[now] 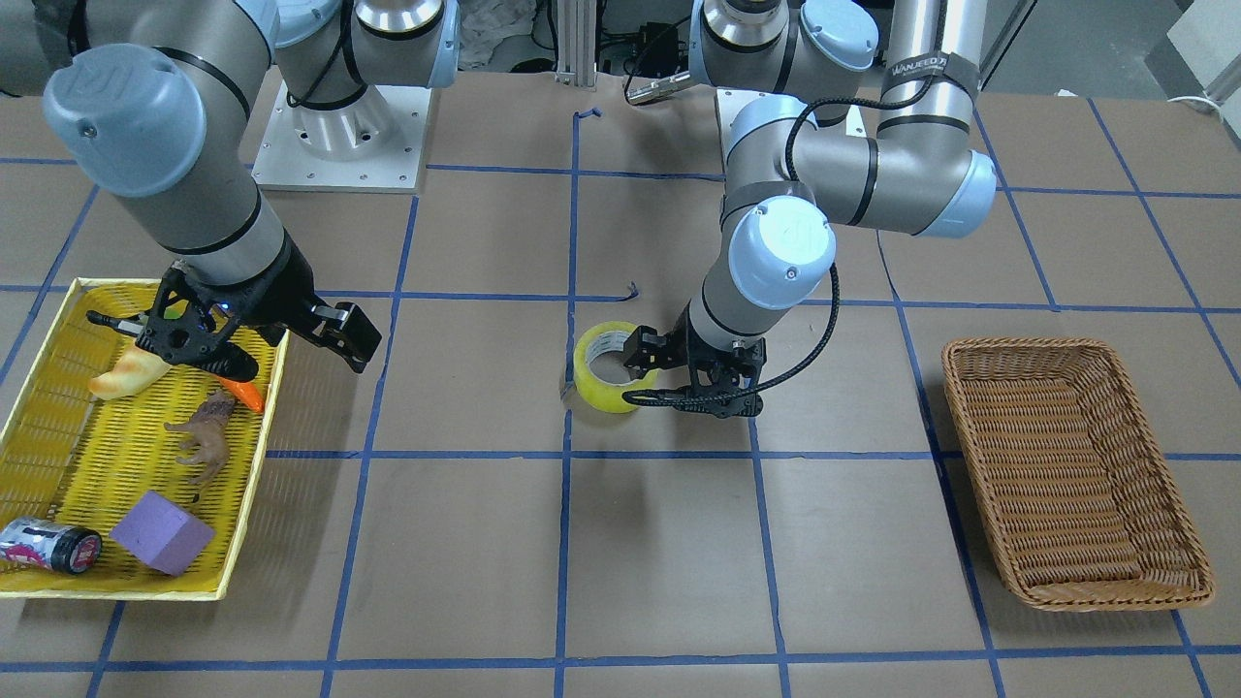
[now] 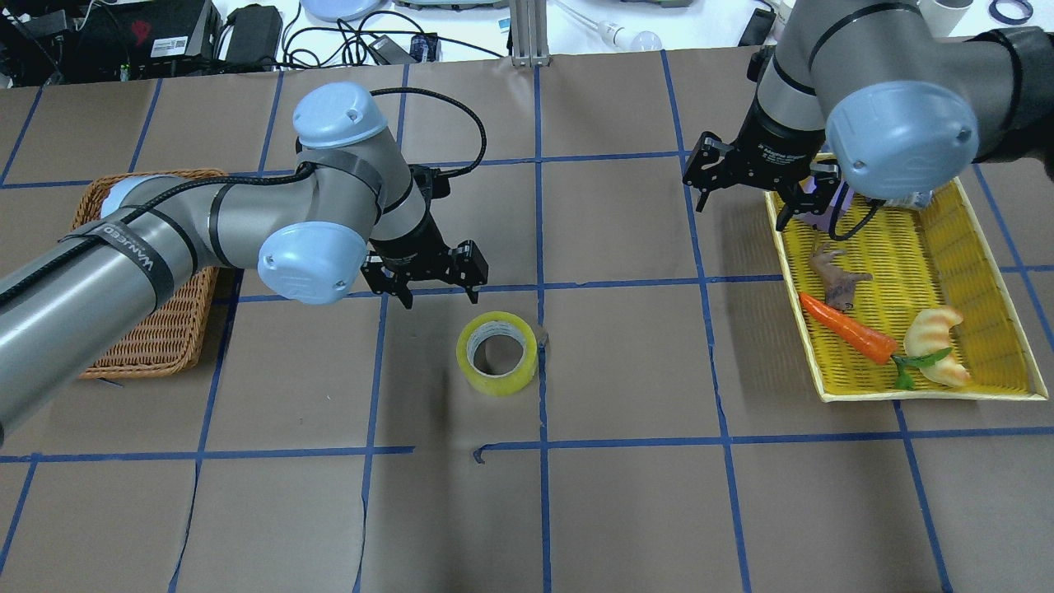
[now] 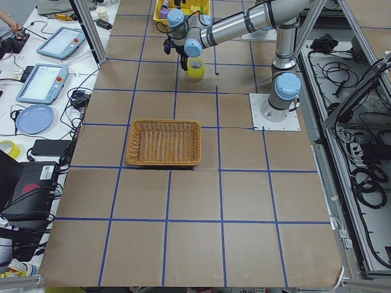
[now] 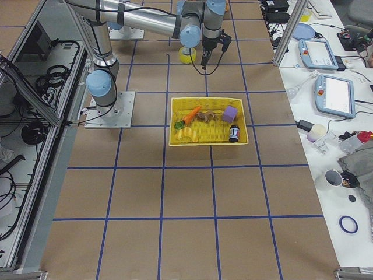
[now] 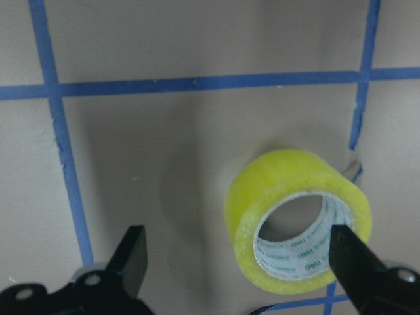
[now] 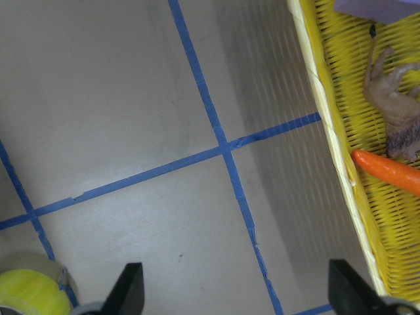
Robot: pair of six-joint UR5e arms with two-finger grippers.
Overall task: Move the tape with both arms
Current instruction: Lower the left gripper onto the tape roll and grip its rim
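The yellow tape roll (image 2: pixel 496 385) lies flat on the table's middle, and also shows in the front view (image 1: pixel 601 393). My left gripper (image 2: pixel 440 284) is open and empty, close over the roll. In the left wrist view the roll (image 5: pixel 282 184) lies between the spread fingers (image 5: pixel 131 256), partly behind the right one. My right gripper (image 2: pixel 741 193) is open and empty, at the inner edge of the yellow tray (image 2: pixel 906 394). The right wrist view shows the tape (image 6: pixel 29 295) far off at its lower left corner.
The yellow tray holds a carrot (image 2: pixel 848 329), a croissant (image 2: pixel 935 338), a brown toy figure (image 2: pixel 836 276), a purple block (image 1: pixel 160 531) and a dark-capped can (image 1: pixel 48 546). A wicker basket (image 2: pixel 148 346) stands to the left of my left arm.
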